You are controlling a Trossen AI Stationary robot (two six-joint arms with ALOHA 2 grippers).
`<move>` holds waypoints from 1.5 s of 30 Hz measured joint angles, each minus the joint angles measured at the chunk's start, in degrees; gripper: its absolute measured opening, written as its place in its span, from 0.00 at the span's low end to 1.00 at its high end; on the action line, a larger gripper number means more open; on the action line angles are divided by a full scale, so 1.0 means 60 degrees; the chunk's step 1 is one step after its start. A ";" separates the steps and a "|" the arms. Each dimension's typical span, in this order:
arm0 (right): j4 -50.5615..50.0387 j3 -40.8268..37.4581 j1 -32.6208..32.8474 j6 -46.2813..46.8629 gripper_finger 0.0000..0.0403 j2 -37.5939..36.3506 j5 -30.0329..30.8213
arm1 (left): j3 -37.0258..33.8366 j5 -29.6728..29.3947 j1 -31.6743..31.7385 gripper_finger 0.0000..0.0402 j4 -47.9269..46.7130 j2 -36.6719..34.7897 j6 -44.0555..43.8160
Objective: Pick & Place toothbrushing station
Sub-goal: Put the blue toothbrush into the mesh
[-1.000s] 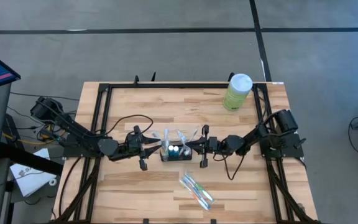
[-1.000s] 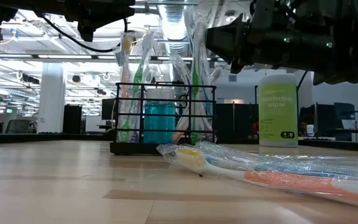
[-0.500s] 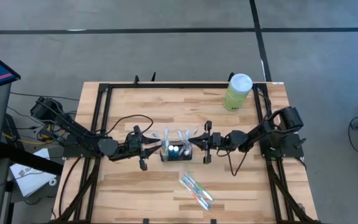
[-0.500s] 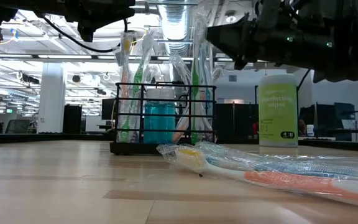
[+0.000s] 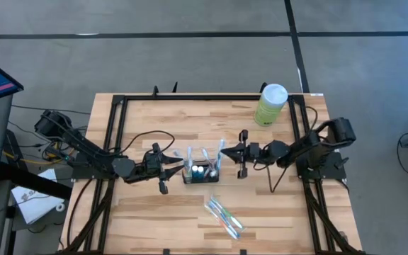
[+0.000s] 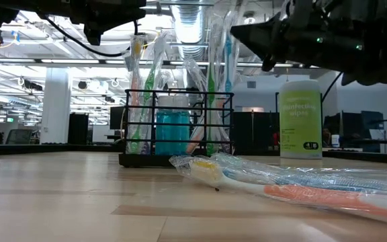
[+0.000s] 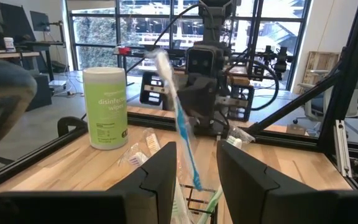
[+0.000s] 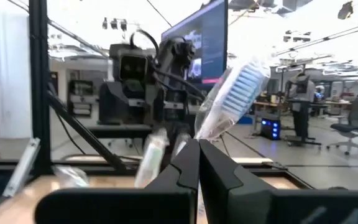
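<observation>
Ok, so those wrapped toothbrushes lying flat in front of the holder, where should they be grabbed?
Mid-length on the wrapped toothbrushes, straight from above, jaws across the narrow width; they lie flat and diagonal, so turn the wrist to match. The right gripper is shut on a toothbrush over the holder; the left gripper sits open beside it.

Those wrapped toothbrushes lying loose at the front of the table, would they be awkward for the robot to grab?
Probably somewhat. The wrapped toothbrushes lie flat on the table, leaving little to get under. Their clear wrapping looks crinkly and glossy, so it may slip. They look slim and likely light.
</observation>
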 joint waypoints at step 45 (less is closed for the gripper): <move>0.0000 0.0504 0.1013 0.0236 0.00 0.2233 0.0348 | -0.0002 0.0004 0.0069 0.27 -0.0142 -0.0004 -0.0076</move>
